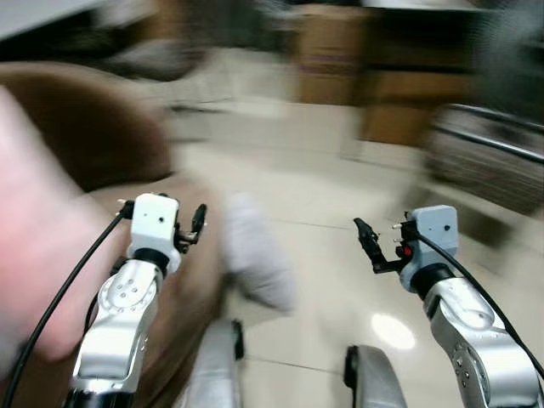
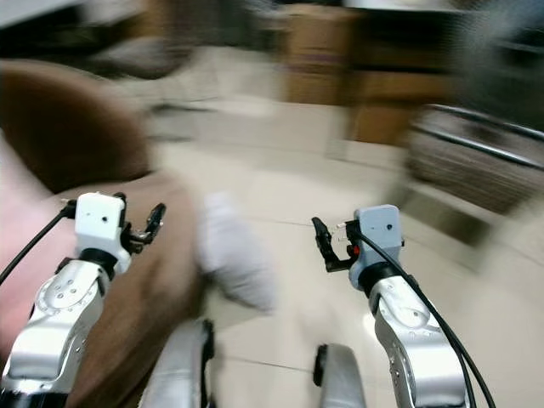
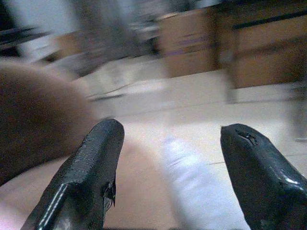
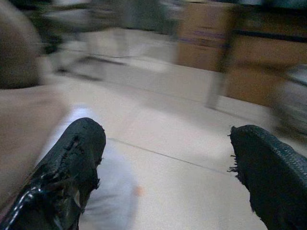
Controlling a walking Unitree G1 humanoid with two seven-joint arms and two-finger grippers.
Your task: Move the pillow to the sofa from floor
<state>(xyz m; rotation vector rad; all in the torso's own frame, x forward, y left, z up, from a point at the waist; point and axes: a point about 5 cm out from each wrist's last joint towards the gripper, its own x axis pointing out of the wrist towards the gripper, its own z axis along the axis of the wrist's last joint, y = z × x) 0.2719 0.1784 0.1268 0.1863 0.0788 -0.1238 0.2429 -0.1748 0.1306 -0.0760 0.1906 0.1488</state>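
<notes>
Brown sofa (image 1: pixel 93 153) on robot's left, blurred. White pillow (image 1: pixel 255 255) on floor (image 1: pixel 340 195), touching sofa edge, between both arms. Step seems approach, nothing grasped. Left gripper (image 3: pixel 168 167) and right gripper (image 4: pixel 163 167) both fingers apart, empty. Next: bend down, close on pillow. Open floor on right.

Soft cloth pillow (image 1: pixel 255 255), glossy tiled floor (image 1: pixel 340 212)
</notes>
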